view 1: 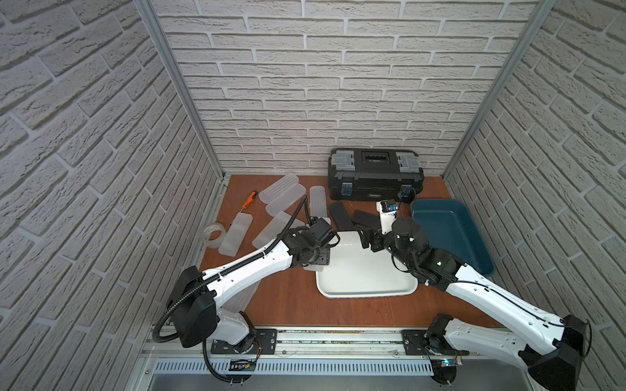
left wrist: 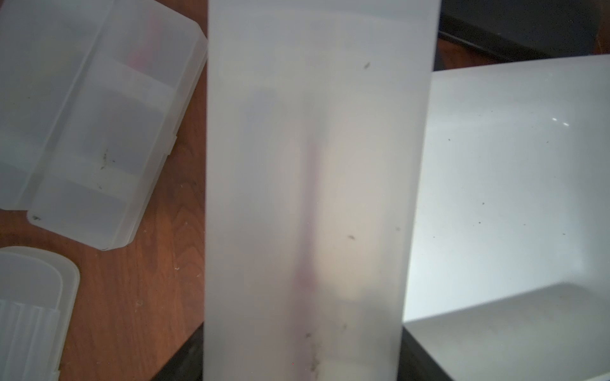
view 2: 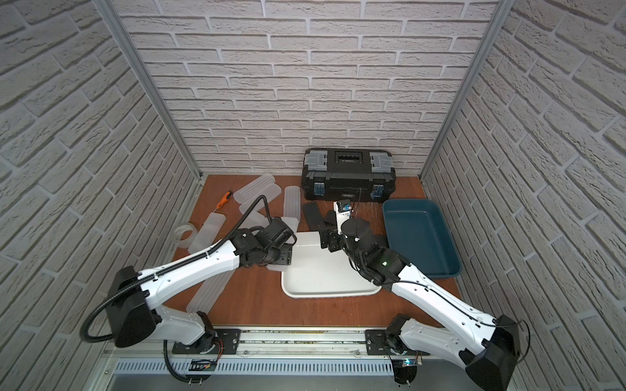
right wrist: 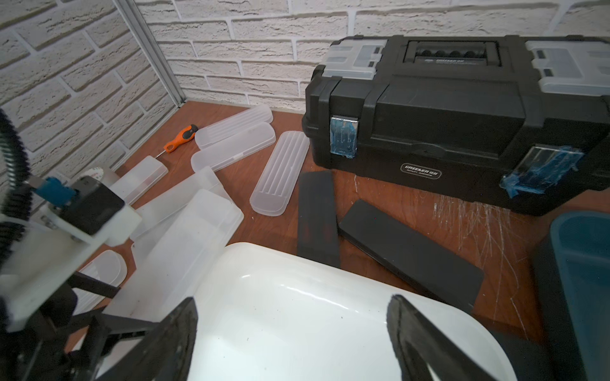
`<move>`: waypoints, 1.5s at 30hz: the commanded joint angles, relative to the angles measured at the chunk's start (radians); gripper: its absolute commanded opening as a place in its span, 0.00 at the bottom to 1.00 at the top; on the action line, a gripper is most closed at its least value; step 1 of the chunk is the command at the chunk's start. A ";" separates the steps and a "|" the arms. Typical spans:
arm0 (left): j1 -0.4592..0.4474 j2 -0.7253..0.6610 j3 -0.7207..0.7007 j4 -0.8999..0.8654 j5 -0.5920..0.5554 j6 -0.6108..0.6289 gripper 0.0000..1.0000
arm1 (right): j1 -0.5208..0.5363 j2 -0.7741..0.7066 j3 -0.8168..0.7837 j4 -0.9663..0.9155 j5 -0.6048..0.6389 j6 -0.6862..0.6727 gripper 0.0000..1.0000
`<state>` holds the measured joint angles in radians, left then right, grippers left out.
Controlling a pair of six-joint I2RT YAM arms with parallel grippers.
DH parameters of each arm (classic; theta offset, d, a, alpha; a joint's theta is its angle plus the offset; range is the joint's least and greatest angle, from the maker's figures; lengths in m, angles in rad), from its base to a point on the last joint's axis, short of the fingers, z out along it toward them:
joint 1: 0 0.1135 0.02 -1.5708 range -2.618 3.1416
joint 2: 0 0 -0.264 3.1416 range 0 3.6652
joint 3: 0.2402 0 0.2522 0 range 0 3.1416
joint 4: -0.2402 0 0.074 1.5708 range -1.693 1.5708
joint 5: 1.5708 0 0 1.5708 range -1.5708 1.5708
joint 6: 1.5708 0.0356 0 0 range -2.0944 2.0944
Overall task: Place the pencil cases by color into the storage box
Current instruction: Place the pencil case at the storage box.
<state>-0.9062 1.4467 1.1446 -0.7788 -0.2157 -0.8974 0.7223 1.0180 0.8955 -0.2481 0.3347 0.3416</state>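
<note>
The left end effector [view 1: 318,262] is pinching a long frosted translucent plastic pencil case [left wrist: 313,198] right at the edge of the shallow white plastic tray [view 1: 366,274] on the left arm's side. In the left wrist view the case overlaps that tray's rim, with the brown wooden table [left wrist: 148,280] under its other half. Over the tray's far end hangs the right end effector [right wrist: 293,300], fingers spread wide, nothing between them, white tray floor showing through the gap. Just beyond the tray's far edge lie two flat matte black pencil cases [right wrist: 317,214], close together, one angled toward the other. Out past the tray on the left arm's side, the other frosted pencil cases [view 1: 283,194], some ribbed, are scattered across the table, with an orange-handled screwdriver [view 1: 250,199] and a clear tape roll [view 1: 214,235] further out. Behind the tray sits a black plastic toolbox [view 1: 374,176], lid down, and a deep teal plastic bin [view 1: 450,233] stands beside the tray on the right arm's side.
</note>
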 commanded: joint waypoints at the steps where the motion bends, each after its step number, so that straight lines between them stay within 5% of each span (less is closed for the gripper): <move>1: -0.036 0.041 0.060 0.006 -0.021 -0.047 0.51 | 0.002 -0.026 0.002 -0.017 0.067 0.020 0.90; 25: -0.231 0.150 0.072 0.043 -0.019 -0.302 0.50 | -0.077 -0.243 -0.055 -0.087 0.057 0.044 0.90; 45: -0.221 0.201 -0.002 0.087 -0.033 -0.366 0.50 | -0.077 -0.261 -0.100 -0.063 0.034 0.047 0.90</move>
<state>-1.1378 1.6245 1.1477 -0.7242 -0.2359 -1.2594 0.6498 0.7567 0.8070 -0.3485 0.3763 0.3729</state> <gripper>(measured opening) 0.711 0.901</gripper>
